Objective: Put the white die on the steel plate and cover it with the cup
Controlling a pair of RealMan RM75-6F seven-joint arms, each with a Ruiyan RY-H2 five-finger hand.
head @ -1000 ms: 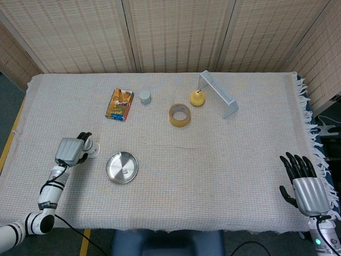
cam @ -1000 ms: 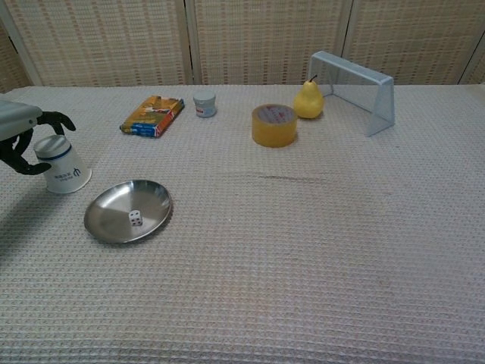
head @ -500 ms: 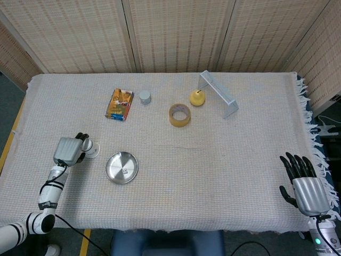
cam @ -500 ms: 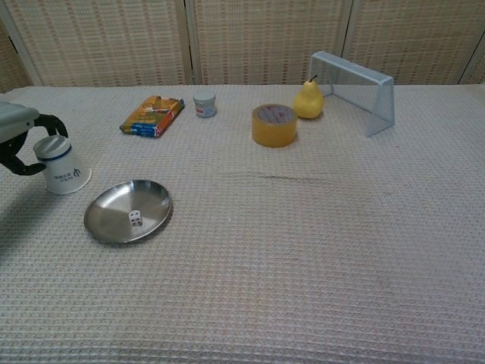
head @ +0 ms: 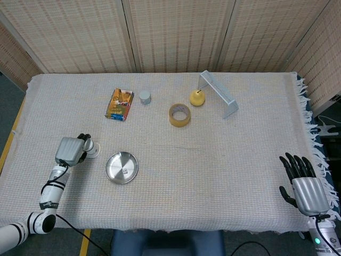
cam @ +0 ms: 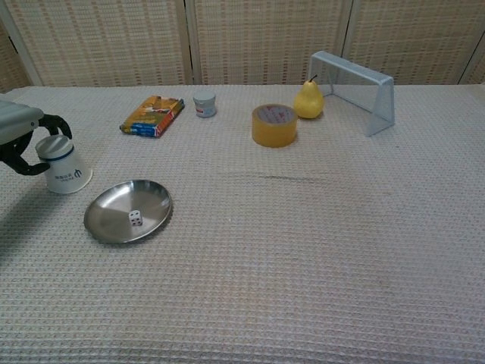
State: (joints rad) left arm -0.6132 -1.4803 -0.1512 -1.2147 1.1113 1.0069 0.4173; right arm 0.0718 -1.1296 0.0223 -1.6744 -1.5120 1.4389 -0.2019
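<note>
The white die (cam: 135, 218) lies inside the steel plate (cam: 104, 209) at the front left of the table; from the head view the die (head: 124, 171) is a small speck on the plate (head: 110, 161). A white paper cup (cam: 66, 165) stands upside down on the cloth just left of the plate. My left hand (cam: 19, 133) wraps its dark fingers around the cup's upper part. In the head view the left hand (head: 69, 151) hides a small part of the cup (head: 93, 149). My right hand (head: 306, 186) rests at the table's front right corner, fingers spread, holding nothing.
At the back stand an orange packet (cam: 152, 115), a small jar (cam: 204, 104), a yellow tape roll (cam: 273, 125), a pear (cam: 308, 100) and a metal frame (cam: 356, 89). The cloth's fringed edge (head: 314, 138) runs along the right side.
My left hand's fingers have closed in around the cup, and hand and cup have edged slightly right toward the plate. The right hand has not moved.
</note>
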